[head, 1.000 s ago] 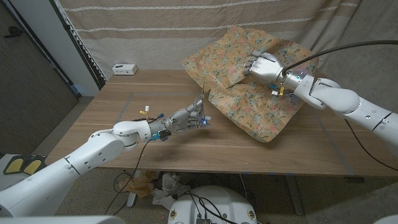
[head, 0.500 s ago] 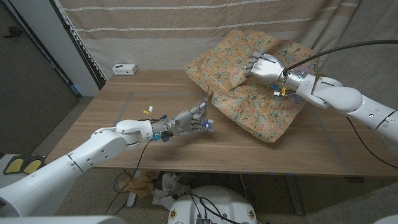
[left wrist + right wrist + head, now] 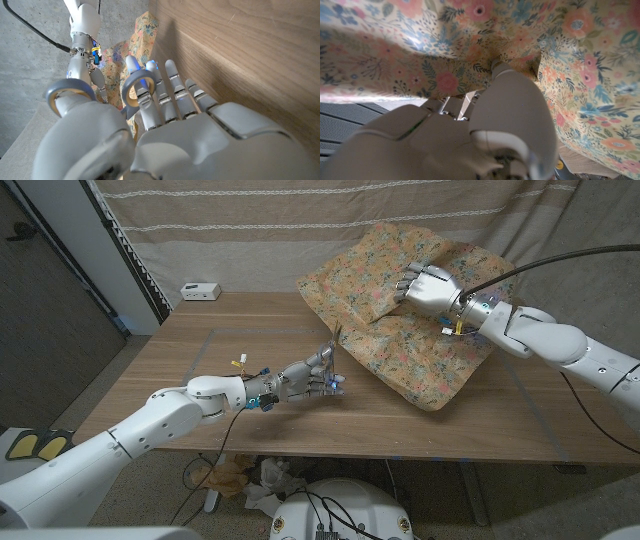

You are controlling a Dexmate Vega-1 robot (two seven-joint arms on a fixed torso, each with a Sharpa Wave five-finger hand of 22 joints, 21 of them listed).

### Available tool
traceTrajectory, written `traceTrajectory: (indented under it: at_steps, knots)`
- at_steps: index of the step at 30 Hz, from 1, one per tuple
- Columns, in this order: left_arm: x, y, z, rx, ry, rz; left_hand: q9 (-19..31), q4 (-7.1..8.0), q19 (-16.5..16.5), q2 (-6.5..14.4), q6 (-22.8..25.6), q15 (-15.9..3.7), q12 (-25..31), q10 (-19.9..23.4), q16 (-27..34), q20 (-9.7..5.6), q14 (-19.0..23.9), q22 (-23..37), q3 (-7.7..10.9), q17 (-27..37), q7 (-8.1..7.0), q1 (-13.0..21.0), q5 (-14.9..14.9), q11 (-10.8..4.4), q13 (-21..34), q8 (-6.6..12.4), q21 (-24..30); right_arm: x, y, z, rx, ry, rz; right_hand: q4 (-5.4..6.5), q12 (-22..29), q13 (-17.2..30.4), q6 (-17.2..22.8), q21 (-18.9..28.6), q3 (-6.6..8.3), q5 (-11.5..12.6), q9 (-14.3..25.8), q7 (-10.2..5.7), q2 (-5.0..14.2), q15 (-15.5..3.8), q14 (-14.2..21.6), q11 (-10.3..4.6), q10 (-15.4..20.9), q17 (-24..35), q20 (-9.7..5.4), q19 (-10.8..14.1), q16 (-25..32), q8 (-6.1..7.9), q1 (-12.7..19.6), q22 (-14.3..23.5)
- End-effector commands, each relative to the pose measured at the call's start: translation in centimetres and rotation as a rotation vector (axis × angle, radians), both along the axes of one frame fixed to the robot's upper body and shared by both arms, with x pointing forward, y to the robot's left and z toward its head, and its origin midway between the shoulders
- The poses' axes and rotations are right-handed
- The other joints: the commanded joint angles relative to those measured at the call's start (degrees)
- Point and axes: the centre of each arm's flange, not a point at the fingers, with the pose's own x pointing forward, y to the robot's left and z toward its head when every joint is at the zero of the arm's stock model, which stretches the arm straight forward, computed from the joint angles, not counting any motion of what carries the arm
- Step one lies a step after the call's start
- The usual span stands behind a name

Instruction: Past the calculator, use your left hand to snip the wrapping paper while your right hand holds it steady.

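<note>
Wooden table (image 3: 250, 345) before striped beige curtain (image 3: 300, 220), dark door (image 3: 45, 300).

Wrapping paper (image 3: 400, 330) at table's (image 3: 230, 420) far right, under right robot hand (image 3: 428, 285); left robot hand (image 3: 305, 376) beside its left edge.

The head view is evenly lit and sharp, with soft shadows under the arms on the worktop (image 3: 250, 340). Both wrist views are blurred up close, and their edges bend slightly.

Matt floral wrapping paper (image 3: 410, 330); wood-grain table (image 3: 250, 345); glossy plastic left robot hand (image 3: 305, 377).
</note>
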Motion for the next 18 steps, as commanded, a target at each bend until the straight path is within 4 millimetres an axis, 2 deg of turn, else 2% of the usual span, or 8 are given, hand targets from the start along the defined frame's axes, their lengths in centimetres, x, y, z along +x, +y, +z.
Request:
traceTrajectory:
  at_steps: [1, 8, 11, 12, 13, 15, 16, 18]
  knots:
    - [-0.2, -0.2, -0.2, 0.003, 0.006, 0.003, 0.22, 0.30, -0.23, -0.16, -0.02, -9.00, 0.25, 6.71, -0.01, 0.07, 0.75, 0.14, -0.05, 0.12, 0.31, 0.31, 0.47, -6.37, 0.17, -0.28, 0.00, -0.6, -0.6, -0.5, 0.004, 0.001, 0.000, 0.36, 0.65, 2.23, -0.18, 1.24, 0.01, 0.08, 0.37, 0.13, 0.05, -10.71, -0.22, 0.11, -0.25, 0.38, -8.50, -0.46, -0.32, -0.37, 0.56, -0.05]
    - [0.0, 0.0, 0.0, 0.008, 0.007, 0.010, 0.22, 0.36, -0.23, -0.14, 0.07, -9.04, 0.33, 6.72, -0.04, 0.07, 0.78, 0.14, -0.06, 0.15, 0.36, 0.24, 0.48, -6.28, 0.18, -0.25, 0.01, -1.2, -1.2, -0.8, 0.009, 0.001, -0.002, 0.55, 1.26, 1.73, -0.19, 3.96, 0.04, -0.04, 0.43, 0.14, 0.07, -10.71, -0.38, 0.13, -0.67, 0.79, -8.70, -1.53, -0.44, -0.73, 0.47, -0.66]
    - [0.0, 0.0, 0.1, 0.010, 0.006, 0.011, 0.22, 0.38, -0.21, -0.16, 0.12, -9.05, 0.34, 6.69, -0.07, 0.04, 0.78, 0.14, -0.06, 0.17, 0.33, 0.23, 0.48, -6.13, 0.13, -0.24, 0.02, -1.0, -1.4, -1.2, 0.009, 0.010, -0.010, 0.56, 2.00, 1.47, -0.14, 6.67, 0.09, -0.11, 0.68, 0.13, 0.03, -10.71, -0.50, 0.12, -0.92, 1.13, -8.73, -2.55, -0.57, -0.91, 0.52, -1.44]
    - [0.0, 0.0, 0.1, 0.011, 0.005, 0.012, 0.22, 0.38, -0.23, -0.16, 0.16, -9.05, 0.34, 6.68, -0.08, 0.05, 0.76, 0.14, -0.06, 0.18, 0.36, 0.23, 0.48, -6.06, 0.13, -0.23, 0.01, -0.9, -1.4, -1.4, 0.010, 0.015, -0.011, 0.58, 2.84, 0.78, 0.09, 10.49, 0.13, -0.19, 0.76, 0.13, 0.02, -10.72, -0.59, 0.11, -1.09, 1.57, -8.72, -3.97, -0.67, -1.24, 0.53, -2.84]
    - [0.1, 0.0, 0.2, 0.010, 0.005, 0.011, 0.22, 0.39, -0.24, -0.16, 0.14, -9.05, 0.34, 6.67, -0.09, 0.00, 0.76, 0.14, -0.06, 0.18, 0.33, 0.22, 0.48, -6.10, 0.12, -0.24, 0.01, -0.9, -1.5, -1.5, 0.012, 0.019, -0.012, 0.57, 2.98, 0.80, 0.06, 10.97, 0.13, -0.19, 0.82, 0.13, 0.02, -10.72, -0.57, 0.12, -1.17, 1.63, -8.73, -4.13, -0.67, -1.27, 0.54, -3.04]
    - [0.1, 0.0, 0.3, 0.014, 0.001, 0.010, 0.22, 0.40, -0.23, -0.16, 0.12, -9.01, 0.33, 6.66, -0.14, 0.00, 0.67, 0.14, -0.06, 0.19, 0.33, 0.22, 0.48, -6.04, 0.08, -0.25, 0.02, -0.7, -1.5, -1.7, 0.013, 0.026, -0.014, 0.56, 4.32, -0.13, 0.19, 18.20, 0.11, -0.21, 1.21, 0.13, 0.02, -10.73, -0.64, 0.12, -1.75, 2.16, -8.71, -6.75, -0.81, -1.73, 0.57, -5.82]
    - [0.1, -0.1, 0.4, 0.015, 0.001, 0.009, 0.22, 0.40, -0.26, -0.16, 0.06, -9.00, 0.32, 6.70, -0.13, 0.01, 0.70, 0.14, -0.06, 0.19, 0.33, 0.21, 0.48, -6.01, 0.02, -0.28, 0.00, -0.6, -1.6, -1.8, 0.012, 0.029, -0.016, 0.58, 5.45, -0.93, 0.48, 25.30, 0.11, -0.21, 1.38, 0.14, -0.04, -10.73, -0.67, 0.08, -2.20, 2.47, -8.66, -9.31, -0.91, -2.18, 0.53, -7.22]
    - [0.1, 0.0, 0.5, 0.018, -0.003, 0.011, 0.22, 0.41, -0.28, -0.16, 0.08, -9.01, 0.32, 6.67, -0.11, 0.04, 0.78, 0.14, -0.06, 0.20, 0.30, 0.20, 0.48, -5.84, 0.00, -0.27, 0.00, -0.5, -1.7, -1.9, 0.012, 0.035, -0.019, 0.52, 5.80, -1.12, 0.53, 27.40, 0.04, -0.22, 1.47, 0.13, -0.04, -10.73, -0.59, 0.08, -2.17, 2.57, -8.65, -10.07, -0.89, -2.32, 0.50, -7.30]
